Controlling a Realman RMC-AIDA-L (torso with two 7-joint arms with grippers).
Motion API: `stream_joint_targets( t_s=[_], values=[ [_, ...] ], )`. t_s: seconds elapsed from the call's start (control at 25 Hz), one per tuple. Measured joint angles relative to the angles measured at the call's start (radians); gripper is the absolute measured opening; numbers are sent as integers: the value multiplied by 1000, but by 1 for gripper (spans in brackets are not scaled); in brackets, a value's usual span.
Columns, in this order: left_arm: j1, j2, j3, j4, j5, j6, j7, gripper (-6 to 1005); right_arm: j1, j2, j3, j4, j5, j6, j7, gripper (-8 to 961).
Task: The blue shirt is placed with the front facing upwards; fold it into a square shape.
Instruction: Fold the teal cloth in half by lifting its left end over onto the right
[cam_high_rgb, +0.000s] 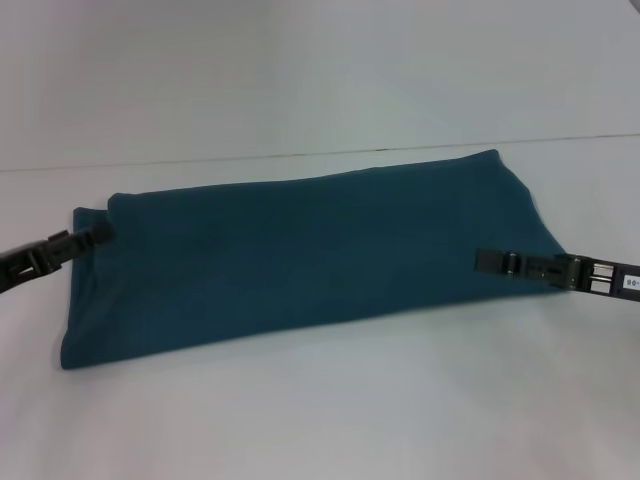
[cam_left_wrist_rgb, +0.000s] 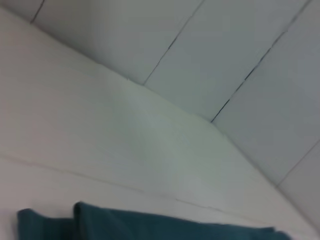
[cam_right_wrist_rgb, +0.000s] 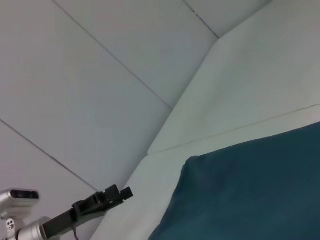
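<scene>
At each short end of the blue shirt (cam_high_rgb: 300, 255), a gripper reaches inward low.

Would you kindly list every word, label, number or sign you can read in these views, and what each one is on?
None can be read.
Shirt: plain teal surface showing, no print or label visible.
Right tool: small white marks on the arm behind it, too small and blurred to read.
Left tool: no marking visible.
Table: no text.
</scene>
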Motion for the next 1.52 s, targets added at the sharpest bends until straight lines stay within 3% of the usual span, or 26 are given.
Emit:
stream_joint_targets(
  t_s=[0.2, 0.36, 0.68, 0.84, 1.16, 1.52],
  values=[
    [-44, 12, 48, 20, 132, -90, -274, 886, 2, -7, -3, 2, 1, 5, 8, 882],
    [-108, 47, 74, 53, 279, -73, -606, 885, 4, -14, -6, 4, -3, 6, 11, 883],
    [-207, 84, 94, 64, 538, -102, -716, 886, 25, -26, 2, -4, -97, 13, 23, 883],
    [-230, 79, 95, 67, 593, -143, -740, 886, 28, -29, 2, -5, -107, 24, 26, 884],
    [-227, 35, 147, 75, 600, -236, -625, 885, 21, -30, 11, -5, -104, 29, 19, 883],
    [-224, 34, 159, 38, 625, -264, -737, 885, 21, -22, 25, -5, -103, 26, 12, 884]
  ],
)
